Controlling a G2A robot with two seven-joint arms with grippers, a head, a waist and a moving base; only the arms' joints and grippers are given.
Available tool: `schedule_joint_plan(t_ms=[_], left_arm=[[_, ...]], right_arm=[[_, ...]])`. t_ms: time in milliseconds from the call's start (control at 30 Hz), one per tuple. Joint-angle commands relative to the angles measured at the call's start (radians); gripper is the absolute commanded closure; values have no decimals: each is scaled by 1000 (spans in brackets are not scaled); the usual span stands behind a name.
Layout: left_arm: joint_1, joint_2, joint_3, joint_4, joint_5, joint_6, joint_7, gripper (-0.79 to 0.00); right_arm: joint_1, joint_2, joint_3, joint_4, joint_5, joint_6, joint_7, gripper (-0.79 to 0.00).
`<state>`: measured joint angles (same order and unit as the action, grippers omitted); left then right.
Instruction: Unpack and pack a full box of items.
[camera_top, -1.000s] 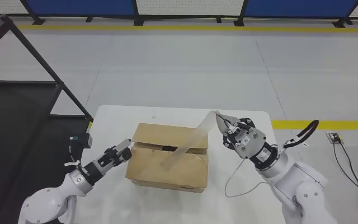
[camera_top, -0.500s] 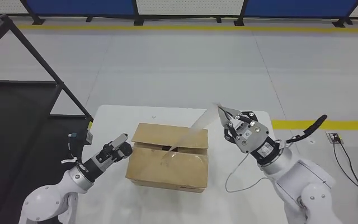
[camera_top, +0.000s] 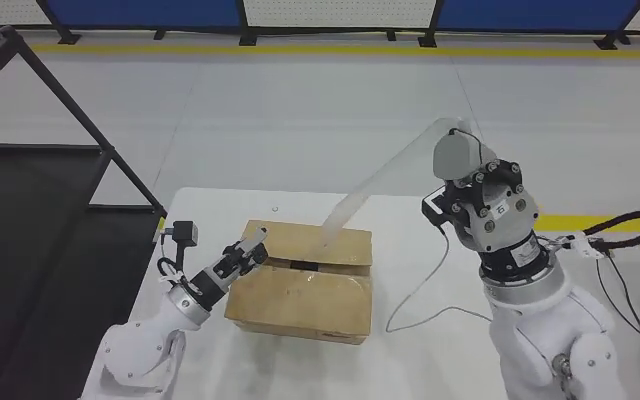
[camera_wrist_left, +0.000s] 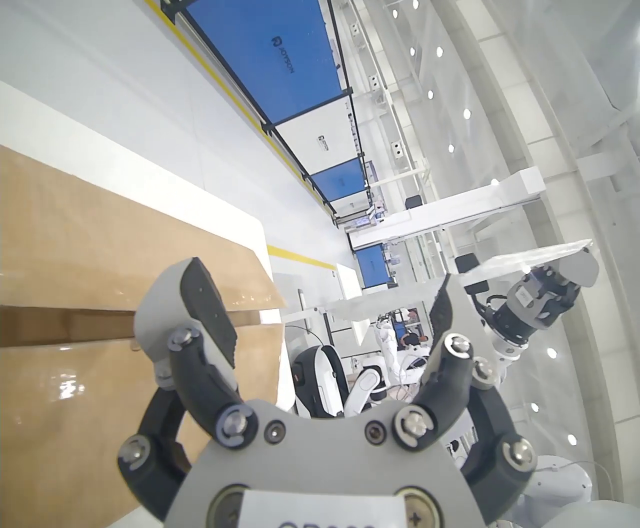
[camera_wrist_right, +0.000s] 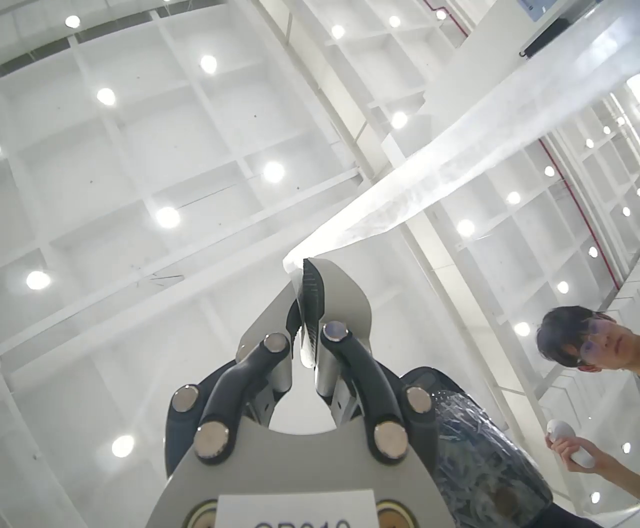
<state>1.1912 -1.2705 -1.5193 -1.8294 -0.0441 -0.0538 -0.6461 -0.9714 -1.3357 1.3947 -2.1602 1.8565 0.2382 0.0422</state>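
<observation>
A brown cardboard box (camera_top: 300, 285) lies flat on the white table (camera_top: 420, 300), its top flaps (camera_wrist_left: 75, 235) closed with a narrow seam between them. A long clear plastic strip (camera_top: 385, 178) runs from its free end above the box up to my right gripper (camera_top: 462, 132), held high above the table and shut on the strip's end (camera_wrist_right: 400, 190). My left gripper (camera_top: 250, 246) hovers open at the box's left edge, over the seam (camera_wrist_left: 330, 305); nothing is between its fingers (camera_wrist_left: 207, 300).
A thin white cable (camera_top: 425, 290) loops over the table right of the box. A black frame (camera_top: 80, 120) stands to the left of the table. White floor and a yellow line (camera_top: 320, 48) lie beyond.
The right gripper has risen and swung up and to the right, carrying the loose plastic strip with it. The left gripper shifted slightly right onto the box's left edge.
</observation>
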Motion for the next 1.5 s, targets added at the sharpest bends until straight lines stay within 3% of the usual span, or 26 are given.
schedule_joint_plan(t_ms=[0,233,400,733,833,967,1033,1067,1133,1300,1467], left_arm=[[-11,-2,35,4,-1,-9,8,-785],[-55,-6,99,33,-127,33,-58,-785],[-82,-3,133,48,-3,-1,-12,-785],[-159,-12,178,136,-325,80,-155,-785],[-187,-13,190,164,-374,101,-185,-646],[-218,-16,215,204,-416,117,-200,-570],[-233,-18,231,223,-425,119,-206,-486],[-239,-18,239,231,-428,118,-206,-376],[-251,-20,255,247,-437,120,-213,-326],[-268,-22,281,274,-465,116,-248,-286],[-266,-19,280,286,-471,100,-260,-332]], right_arm=[[8,-2,-1,-7,12,-19,1,0],[30,-5,3,-3,64,-5,20,0],[33,-6,17,10,104,7,30,0],[28,-4,48,23,181,70,32,0],[30,-3,50,31,199,90,33,0],[36,-2,56,42,224,112,32,0],[38,-2,59,48,235,119,32,0],[40,-2,62,51,237,120,33,0],[42,-1,64,57,243,123,33,0],[47,-1,70,64,246,116,34,0],[54,-1,74,77,250,101,35,0]])
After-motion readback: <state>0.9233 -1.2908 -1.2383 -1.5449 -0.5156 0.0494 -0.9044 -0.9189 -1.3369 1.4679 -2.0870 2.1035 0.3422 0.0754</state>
